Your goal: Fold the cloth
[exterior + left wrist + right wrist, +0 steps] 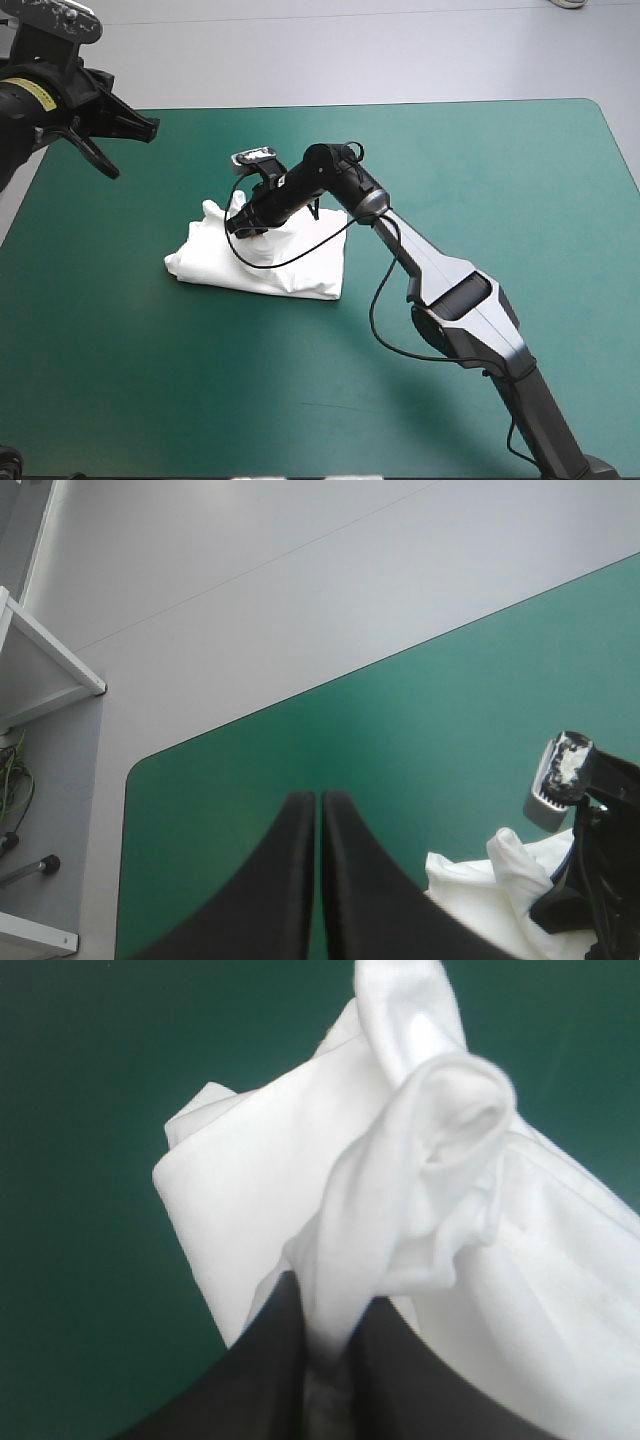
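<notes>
White T-shirt (290, 262) folded into a bundle; lies on the teal-green bench (520, 170), left of its middle. Clamped by the right jaws at a raised fold on the bundle's far left part. Left jaws pressed together above the far left corner, well apart from the bundle.

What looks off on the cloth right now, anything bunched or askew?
One thing: the T-shirt lies as a folded bundle, but a twisted flap sticks up from its far-left corner, pinched in the right gripper. The left gripper is shut, clear of it.
</notes>
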Available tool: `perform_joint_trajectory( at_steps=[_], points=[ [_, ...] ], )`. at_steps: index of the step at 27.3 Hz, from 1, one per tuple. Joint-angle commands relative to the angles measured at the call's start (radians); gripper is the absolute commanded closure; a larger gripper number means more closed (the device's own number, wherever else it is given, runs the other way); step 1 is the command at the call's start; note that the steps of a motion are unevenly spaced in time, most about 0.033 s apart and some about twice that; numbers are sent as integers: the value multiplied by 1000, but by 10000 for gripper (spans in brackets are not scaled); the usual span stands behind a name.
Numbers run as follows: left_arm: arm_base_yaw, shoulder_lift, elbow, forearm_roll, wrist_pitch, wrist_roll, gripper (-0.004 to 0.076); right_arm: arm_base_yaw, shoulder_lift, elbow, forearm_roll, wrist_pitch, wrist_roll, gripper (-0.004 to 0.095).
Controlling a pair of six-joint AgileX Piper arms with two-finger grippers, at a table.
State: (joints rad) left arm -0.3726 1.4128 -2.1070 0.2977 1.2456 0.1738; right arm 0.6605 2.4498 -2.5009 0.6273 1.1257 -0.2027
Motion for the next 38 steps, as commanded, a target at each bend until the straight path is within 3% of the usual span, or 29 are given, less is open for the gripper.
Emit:
perform_joint_trajectory(
  at_steps=[1,2,6,9,11,15,17,22,24,26,29,32,34,38],
  points=[
    [-1,-29,-17,9,40,-10,705,6,-46,-74,194,-19,-96,776],
    [-1,-29,-17,9,40,-10,705,13,-46,-84,260,-36,-149,597],
    [-1,-29,-17,3,40,-15,705,9,-46,-125,254,-25,-131,257],
    [-1,-29,-17,-5,40,-17,705,-8,-46,-172,239,54,-103,274],
    [-1,-31,-17,-5,40,-17,705,-23,-59,-173,224,54,-15,309],
    [-1,-33,-17,-24,40,-17,705,-64,-113,-158,222,58,18,403],
    [-1,-33,-17,-28,40,-17,705,-71,-169,-103,163,58,34,425],
    [-1,-33,-17,-25,40,-17,705,-82,-397,240,-41,58,5,426],
    [-1,-33,-17,-14,38,-17,705,-93,-497,402,-71,47,-34,426],
    [-1,-33,-17,-12,38,-17,705,-117,-613,616,-73,-38,-59,426],
    [-1,-33,-17,-14,38,-27,705,-181,-794,939,5,-322,-102,426],
    [-1,-33,-17,-14,38,-29,705,-247,-898,1196,206,-527,-211,426],
    [-1,-33,-17,-15,38,-29,705,-282,-921,1327,365,-550,-340,425],
    [-1,-33,-17,-38,38,-31,705,-300,-876,1445,545,-552,-535,343]
  ],
)
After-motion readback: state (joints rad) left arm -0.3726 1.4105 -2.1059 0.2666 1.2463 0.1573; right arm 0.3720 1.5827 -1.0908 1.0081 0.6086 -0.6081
